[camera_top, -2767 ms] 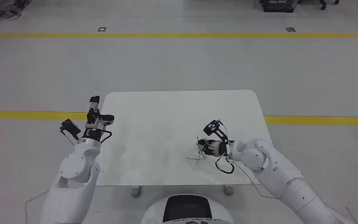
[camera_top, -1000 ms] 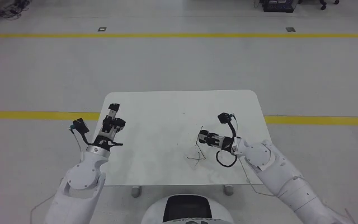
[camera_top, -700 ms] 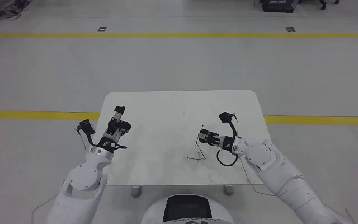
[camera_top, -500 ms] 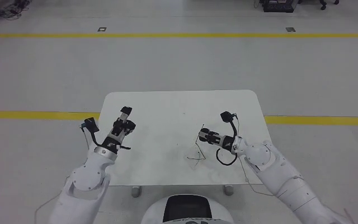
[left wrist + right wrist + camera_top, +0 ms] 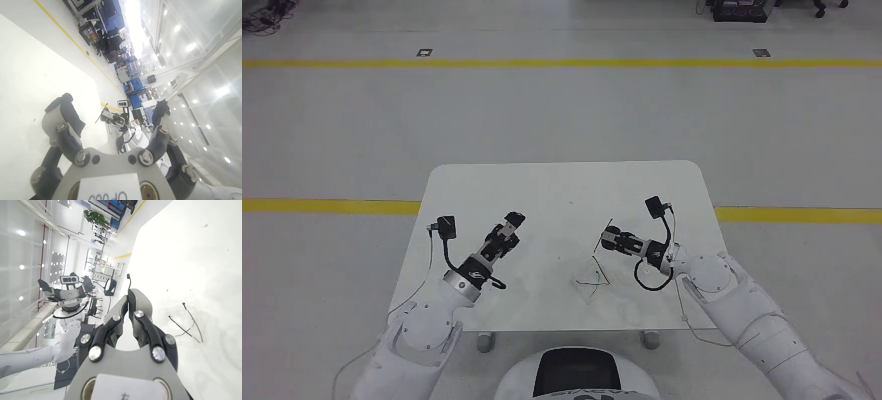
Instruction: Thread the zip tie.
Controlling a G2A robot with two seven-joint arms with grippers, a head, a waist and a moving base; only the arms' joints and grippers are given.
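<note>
My right gripper (image 5: 128,296) is shut on a thin black zip tie (image 5: 129,283), whose head end sticks out past the fingertips. From above, that gripper (image 5: 610,238) hovers over the right half of the white table (image 5: 542,185), with the held tie (image 5: 603,231) pointing toward the far side. My left gripper (image 5: 512,224) is open over the left-middle of the table and holds nothing. In its own view the left gripper (image 5: 113,108) faces the right gripper (image 5: 108,116) and the held tie (image 5: 100,114) across a gap.
Two loose black zip ties (image 5: 180,326) (image 5: 192,321) lie on the table just toward the near edge from my right gripper, and show from above as a small tangle (image 5: 590,277). A clear film or bag (image 5: 175,313) seems to lie under them.
My left arm has swung from the table's left edge inward over the table, toward the right gripper. The right gripper has lifted the zip tie off the table and drifted slightly right.
</note>
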